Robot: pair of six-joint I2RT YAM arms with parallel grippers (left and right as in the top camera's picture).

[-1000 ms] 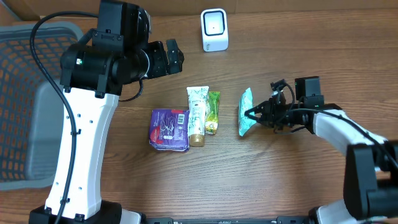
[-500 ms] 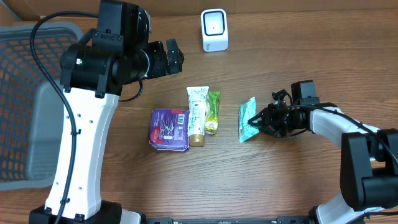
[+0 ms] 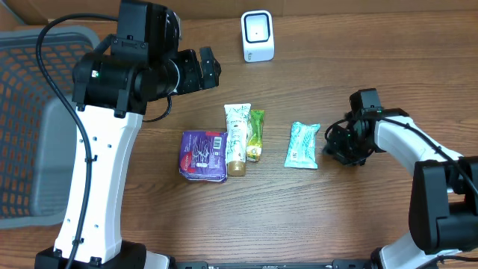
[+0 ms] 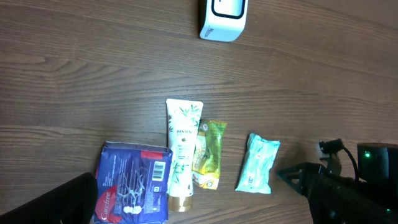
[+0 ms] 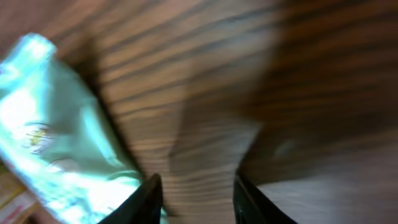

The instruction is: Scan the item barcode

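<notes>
Just off the right gripper's [image 3: 334,146] fingertips, the mint-green packet [image 3: 302,145] lies flat on the table [image 3: 358,217] - free of the fingers [image 5: 151,198], which stand parted over bare wood. Farther out lie a green sachet [image 3: 255,134], a white tube [image 3: 237,138] and a purple pack [image 3: 203,155]. The left gripper [image 3: 211,67] hangs spread wide - empty.

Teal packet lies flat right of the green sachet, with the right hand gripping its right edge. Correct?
Not quite. The teal packet does lie flat right of the green sachet, but the right hand is not gripping it: the right wrist view shows its fingers apart with only bare wood between them, the packet off to one side.
</notes>
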